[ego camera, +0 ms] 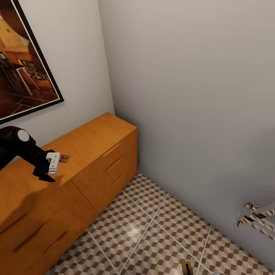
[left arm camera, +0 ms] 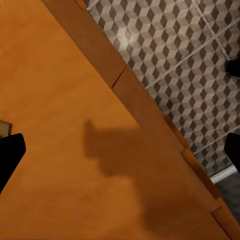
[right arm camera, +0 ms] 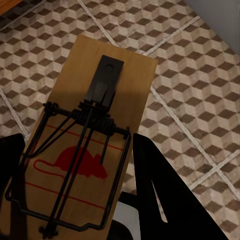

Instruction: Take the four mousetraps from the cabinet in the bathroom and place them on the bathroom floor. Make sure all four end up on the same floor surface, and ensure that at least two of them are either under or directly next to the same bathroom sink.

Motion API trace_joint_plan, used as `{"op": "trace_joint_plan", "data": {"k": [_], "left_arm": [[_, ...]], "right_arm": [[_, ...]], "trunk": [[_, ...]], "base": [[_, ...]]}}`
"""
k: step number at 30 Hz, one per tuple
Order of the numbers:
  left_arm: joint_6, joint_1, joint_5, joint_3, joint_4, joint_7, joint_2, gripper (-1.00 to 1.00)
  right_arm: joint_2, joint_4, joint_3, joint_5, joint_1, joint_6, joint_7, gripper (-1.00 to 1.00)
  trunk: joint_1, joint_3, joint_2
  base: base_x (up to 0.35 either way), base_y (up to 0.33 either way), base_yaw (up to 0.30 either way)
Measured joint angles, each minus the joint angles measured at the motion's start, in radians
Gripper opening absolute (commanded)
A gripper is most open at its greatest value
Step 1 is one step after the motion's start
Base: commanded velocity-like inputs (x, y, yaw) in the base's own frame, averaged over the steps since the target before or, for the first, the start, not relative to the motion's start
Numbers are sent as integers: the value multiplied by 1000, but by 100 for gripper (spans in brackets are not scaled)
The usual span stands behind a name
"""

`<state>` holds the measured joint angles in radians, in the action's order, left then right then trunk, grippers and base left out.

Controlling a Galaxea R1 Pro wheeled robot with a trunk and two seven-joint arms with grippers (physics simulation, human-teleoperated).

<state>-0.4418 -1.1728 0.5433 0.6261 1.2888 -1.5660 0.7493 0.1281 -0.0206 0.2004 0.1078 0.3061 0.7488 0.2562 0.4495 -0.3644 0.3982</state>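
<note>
One mousetrap [ego camera: 64, 158] lies on top of the orange-brown cabinet [ego camera: 95, 141], near the wall. My left gripper [ego camera: 46, 173] hovers over the cabinet top just beside it, open and empty. In the left wrist view the left gripper [left arm camera: 120, 155] spans bare cabinet top [left arm camera: 75, 100], and a tan corner of the mousetrap [left arm camera: 4, 127] peeks in at the edge. My right gripper [right arm camera: 77, 145] is shut on a second mousetrap [right arm camera: 100, 110] with black wire and a red mouse print, held above the cube-patterned bathroom floor [right arm camera: 200, 75]. That mousetrap [ego camera: 187, 266] also shows low over the floor [ego camera: 152, 229].
A framed picture [ego camera: 23, 57] hangs on the wall above the cabinet. The cabinet fronts carry slim bar handles [ego camera: 110, 150]. A chrome rail [ego camera: 256, 219] juts from the right wall. The grey walls meet in a corner behind the cabinet's end.
</note>
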Motion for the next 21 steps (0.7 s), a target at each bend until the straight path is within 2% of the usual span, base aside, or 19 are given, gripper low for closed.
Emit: {"op": "trace_joint_plan", "data": {"k": [5, 7, 10, 13, 15, 18, 21], "left_arm": [[0, 1, -7, -1, 0, 0, 2, 100], [0, 2, -20, 0, 2, 0, 5, 100], [0, 8, -68, 1, 6, 0, 7, 100], [0, 10, -88, 12, 8, 0, 6, 100], [0, 16, -99, 44, 10, 0, 4, 100], [0, 23, -116, 123, 12, 0, 3, 100], [0, 24, -139, 165, 14, 0, 3, 100]], "right_arm": [[0, 0, 0, 0, 0, 0, 0, -100], [0, 0, 0, 0, 0, 0, 0, -100], [0, 0, 0, 0, 0, 0, 0, -100], [0, 0, 0, 0, 0, 0, 0, -100], [0, 0, 0, 0, 0, 0, 0, -100], [0, 0, 0, 0, 0, -1, 0, -100], [0, 0, 0, 0, 0, -1, 0, -100]], "trunk": [[0, 0, 0], [0, 0, 0], [0, 0, 0], [0, 0, 0], [0, 0, 0], [0, 0, 0], [0, 0, 0]], "base": [[0, 0, 0], [0, 0, 0], [0, 0, 0], [0, 0, 0], [0, 0, 0], [0, 0, 0], [0, 0, 0]]}}
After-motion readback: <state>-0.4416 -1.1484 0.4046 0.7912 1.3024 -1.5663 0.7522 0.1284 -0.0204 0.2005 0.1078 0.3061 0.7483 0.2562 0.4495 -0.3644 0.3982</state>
